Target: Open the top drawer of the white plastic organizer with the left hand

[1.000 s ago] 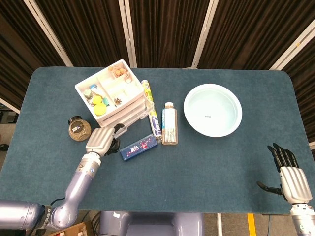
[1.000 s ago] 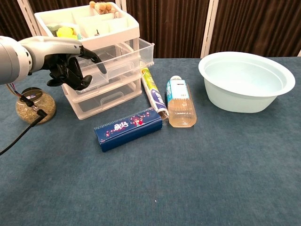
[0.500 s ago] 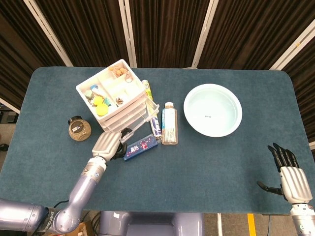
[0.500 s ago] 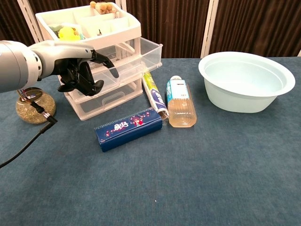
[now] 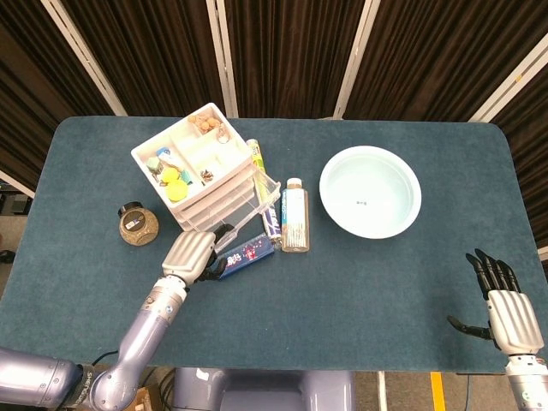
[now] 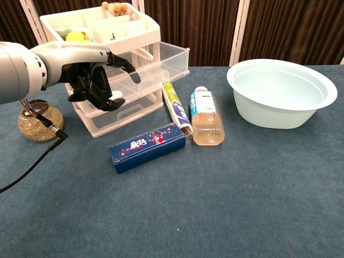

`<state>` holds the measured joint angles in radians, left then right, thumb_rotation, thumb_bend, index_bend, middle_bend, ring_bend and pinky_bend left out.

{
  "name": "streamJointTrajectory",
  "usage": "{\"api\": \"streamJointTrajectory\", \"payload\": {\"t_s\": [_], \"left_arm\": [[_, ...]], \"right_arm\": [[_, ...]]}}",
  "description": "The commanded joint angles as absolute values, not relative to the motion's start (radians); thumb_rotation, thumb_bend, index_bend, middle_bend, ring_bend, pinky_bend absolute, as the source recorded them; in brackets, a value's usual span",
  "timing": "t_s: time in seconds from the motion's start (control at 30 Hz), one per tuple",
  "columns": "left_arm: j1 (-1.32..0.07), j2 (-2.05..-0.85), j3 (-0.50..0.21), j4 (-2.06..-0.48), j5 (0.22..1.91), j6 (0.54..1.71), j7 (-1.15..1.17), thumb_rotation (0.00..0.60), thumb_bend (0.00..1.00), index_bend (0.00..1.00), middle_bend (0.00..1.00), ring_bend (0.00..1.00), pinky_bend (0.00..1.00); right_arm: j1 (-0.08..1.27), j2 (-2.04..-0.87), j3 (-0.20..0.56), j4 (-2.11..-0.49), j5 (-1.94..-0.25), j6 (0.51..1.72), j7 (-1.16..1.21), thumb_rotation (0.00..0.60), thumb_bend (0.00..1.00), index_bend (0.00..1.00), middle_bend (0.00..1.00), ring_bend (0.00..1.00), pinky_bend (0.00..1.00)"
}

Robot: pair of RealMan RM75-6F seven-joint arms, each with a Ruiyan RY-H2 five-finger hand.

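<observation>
The white plastic organizer (image 5: 199, 164) (image 6: 102, 24) stands at the back left of the table, its top tray full of small items. Its clear top drawer (image 5: 255, 195) (image 6: 164, 58) sticks well out of the frame toward the tube and bottle. My left hand (image 5: 193, 253) (image 6: 95, 79) is at the drawer's front, fingers curled over its front edge. The two lower drawers are closed. My right hand (image 5: 499, 302) hovers open by the table's front right edge, away from everything, and the chest view does not show it.
A blue box (image 5: 244, 255) (image 6: 146, 146) lies just in front of the organizer, under my left hand's path. Beside it lie a tube (image 5: 267, 204) (image 6: 176, 106) and a bottle (image 5: 294, 216) (image 6: 206, 115). A pale bowl (image 5: 370, 191) (image 6: 282, 91) sits right, a round jar (image 5: 137, 223) (image 6: 37, 121) left.
My left hand has drawn back toward the table's front right, and the top drawer has slid further out with it. The right hand has not moved.
</observation>
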<state>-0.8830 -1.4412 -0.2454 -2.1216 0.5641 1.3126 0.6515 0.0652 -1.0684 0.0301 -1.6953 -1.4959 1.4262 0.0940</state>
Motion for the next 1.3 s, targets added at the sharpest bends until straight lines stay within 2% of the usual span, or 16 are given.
{"api": "streamJointTrajectory", "payload": {"t_s": [0.03, 0.17, 0.37, 0.5, 0.67, 0.83, 1.0, 1.07, 1.23, 1.3], "left_arm": [[-0.868, -1.408, -0.199, -2.133, 0.596, 1.335, 0.687, 0.6, 0.03, 0.05, 0.62, 0.61, 0.74], [-0.858, -1.365, -0.169, -2.157, 0.591, 1.335, 0.715, 0.6, 0.0, 0.03, 0.44, 0.42, 0.69], [-0.819, -1.298, -0.142, -2.193, 0.62, 1.322, 0.671, 0.6, 0.0, 0.03, 0.32, 0.28, 0.56], [-0.772, -1.263, -0.113, -2.212, 0.713, 1.333, 0.616, 0.6, 0.0, 0.04, 0.29, 0.25, 0.5], [-0.677, -1.225, -0.046, -2.197, 0.921, 1.36, 0.498, 0.6, 0.0, 0.04, 0.29, 0.24, 0.49], [-0.606, -1.176, -0.009, -2.173, 1.054, 1.346, 0.357, 0.6, 0.0, 0.06, 0.29, 0.24, 0.49], [-0.529, -1.126, 0.054, -2.156, 1.204, 1.39, 0.305, 0.6, 0.0, 0.08, 0.29, 0.23, 0.48], [-0.484, -1.111, 0.09, -2.128, 1.285, 1.429, 0.292, 0.6, 0.0, 0.09, 0.26, 0.19, 0.43], [-0.359, -1.092, 0.174, -1.999, 1.416, 1.533, 0.289, 0.6, 0.0, 0.09, 0.11, 0.02, 0.16], [-0.319, -1.093, 0.188, -1.941, 1.424, 1.561, 0.284, 0.6, 0.0, 0.07, 0.06, 0.0, 0.12]], "right_arm": [[0.065, -1.069, 0.03, -1.694, -1.495, 1.425, 0.092, 0.6, 0.16, 0.0, 0.0, 0.0, 0.0], [0.066, -1.07, 0.029, -1.693, -1.499, 1.425, 0.087, 0.6, 0.16, 0.0, 0.0, 0.0, 0.0], [0.065, -1.074, 0.029, -1.691, -1.495, 1.427, 0.078, 0.6, 0.16, 0.0, 0.0, 0.0, 0.0], [0.063, -1.075, 0.031, -1.69, -1.493, 1.43, 0.074, 0.6, 0.16, 0.0, 0.0, 0.0, 0.0], [0.063, -1.076, 0.031, -1.688, -1.491, 1.428, 0.07, 0.6, 0.16, 0.0, 0.0, 0.0, 0.0], [0.063, -1.078, 0.03, -1.689, -1.491, 1.428, 0.062, 0.6, 0.16, 0.0, 0.0, 0.0, 0.0], [0.062, -1.079, 0.032, -1.687, -1.484, 1.427, 0.059, 0.6, 0.16, 0.0, 0.0, 0.0, 0.0], [0.062, -1.078, 0.032, -1.687, -1.484, 1.428, 0.059, 0.6, 0.16, 0.0, 0.0, 0.0, 0.0], [0.061, -1.081, 0.033, -1.684, -1.485, 1.432, 0.049, 0.6, 0.15, 0.0, 0.0, 0.0, 0.0], [0.06, -1.083, 0.034, -1.684, -1.484, 1.434, 0.041, 0.6, 0.15, 0.0, 0.0, 0.0, 0.0]]}}
